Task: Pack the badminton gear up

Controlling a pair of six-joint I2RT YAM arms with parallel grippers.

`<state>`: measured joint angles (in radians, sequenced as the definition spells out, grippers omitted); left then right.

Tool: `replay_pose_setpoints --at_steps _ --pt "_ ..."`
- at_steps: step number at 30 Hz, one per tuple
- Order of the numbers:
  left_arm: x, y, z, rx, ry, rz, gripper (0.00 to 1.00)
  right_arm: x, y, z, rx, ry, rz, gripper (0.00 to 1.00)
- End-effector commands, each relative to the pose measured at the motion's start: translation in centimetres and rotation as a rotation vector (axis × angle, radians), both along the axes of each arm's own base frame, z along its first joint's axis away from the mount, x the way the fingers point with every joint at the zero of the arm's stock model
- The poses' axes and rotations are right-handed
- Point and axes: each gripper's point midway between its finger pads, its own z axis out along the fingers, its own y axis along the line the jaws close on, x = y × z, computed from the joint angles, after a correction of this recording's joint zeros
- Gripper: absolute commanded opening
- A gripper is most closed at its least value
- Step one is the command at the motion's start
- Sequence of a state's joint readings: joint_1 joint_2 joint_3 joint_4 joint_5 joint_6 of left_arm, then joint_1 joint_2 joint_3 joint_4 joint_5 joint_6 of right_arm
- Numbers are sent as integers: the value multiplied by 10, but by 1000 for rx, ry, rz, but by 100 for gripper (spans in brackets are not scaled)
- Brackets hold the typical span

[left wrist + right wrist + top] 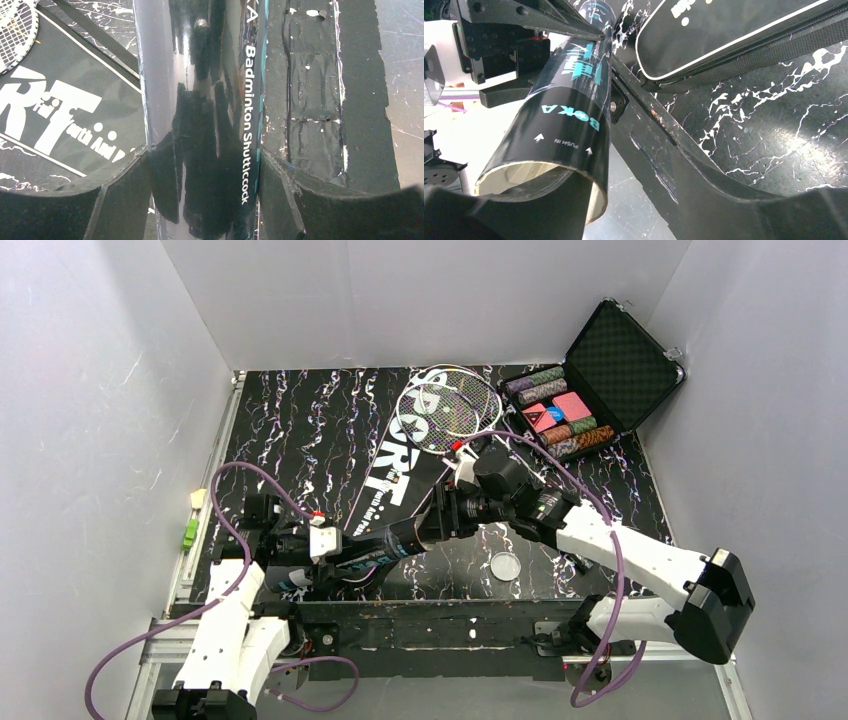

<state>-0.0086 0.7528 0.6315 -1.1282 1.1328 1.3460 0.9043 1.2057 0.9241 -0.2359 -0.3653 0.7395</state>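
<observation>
Top external: my left tool (325,558) holds the black tube (385,545), and my right tool is at its open mouth, not gripping it, near the table's (300,420) front edge, beside the SPORT bag (400,475). 
Left wrist: my fingers (120,185) clench the tube (200,125) from both sides. 
Right wrist: the tube's (564,100) open mouth sits at my tool (604,165); it is not grasped there.

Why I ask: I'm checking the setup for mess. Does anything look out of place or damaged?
The tube is open-ended, uncapped; a round clear disc, probably its cap, lies loose on the table near the front edge. The black tape there looks torn and ragged.
</observation>
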Motion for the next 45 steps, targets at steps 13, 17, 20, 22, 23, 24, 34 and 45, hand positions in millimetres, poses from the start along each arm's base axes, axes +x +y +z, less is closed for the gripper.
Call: replay_pose_setpoints --at_steps 13,17,20,22,23,24,34,45 --pt "4 -5 10 -40 -49 -21 1 66 -58 63 119 -87 -301 84" --pt "5 -4 9 -31 -46 -17 1 108 -98 50 94 -46 -494 85" --pt "5 -3 7 -23 -44 -17 1 143 -125 29 44 -25 -616 86" --pt "4 -3 7 -21 -47 -17 1 167 -143 9 -21 -14 -695 86" --pt "4 -3 7 -19 -49 -16 0 178 -152 -3 -50 15 -738 86" --pt "3 -3 7 -19 -49 -16 1 188 -159 -12 -56 38 -769 86" --pt "0 -3 4 -25 -54 -22 0 255 -190 -78 -165 167 -946 72" --pt "-1 -1 -1 3 -68 -32 0 298 -191 -111 -212 213 -1008 55"
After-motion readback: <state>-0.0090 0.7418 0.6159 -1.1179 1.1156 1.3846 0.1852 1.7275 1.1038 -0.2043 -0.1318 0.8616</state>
